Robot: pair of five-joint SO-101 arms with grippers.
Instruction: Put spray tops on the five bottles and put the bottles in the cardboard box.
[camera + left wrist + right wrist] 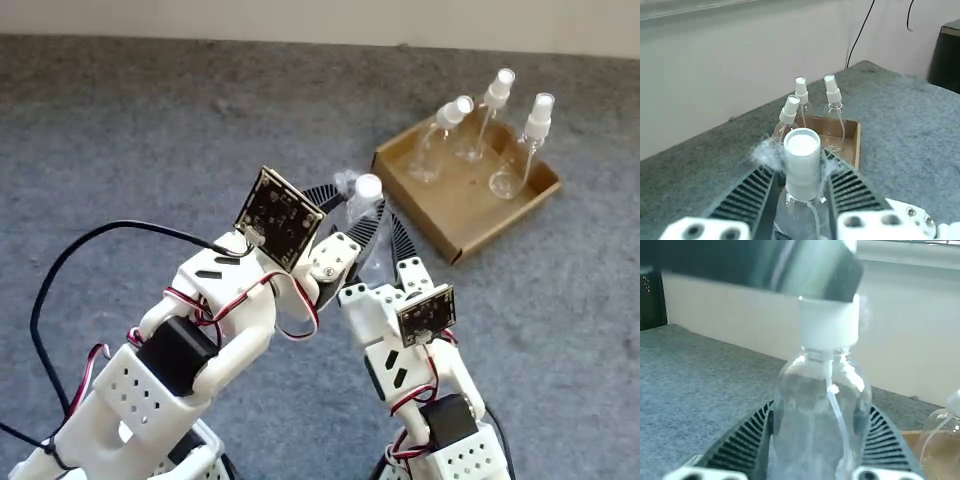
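Grey carpeted tabletop (150,130). Left gripper (801,172) clamped on spray top (801,150). Right gripper (821,420) clamped round clear bottle (820,390) directly beneath that top, near cardboard box (470,215). Three capped bottles (437,140) stand upright inside box.

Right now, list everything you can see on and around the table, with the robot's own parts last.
cardboard box: one, brown, far right in the high view
boxed bottles: three, clear with white spray tops, standing in the box
held bottle: one, clear, between the two arms
spray top: one, white, on the held bottle's neck
table: one, grey, carpet-like, under everything
cable: one, black, looping beside the left arm
left gripper: one, black fingers, shut on the spray top
right gripper: one, black fingers, shut on the held bottle's body
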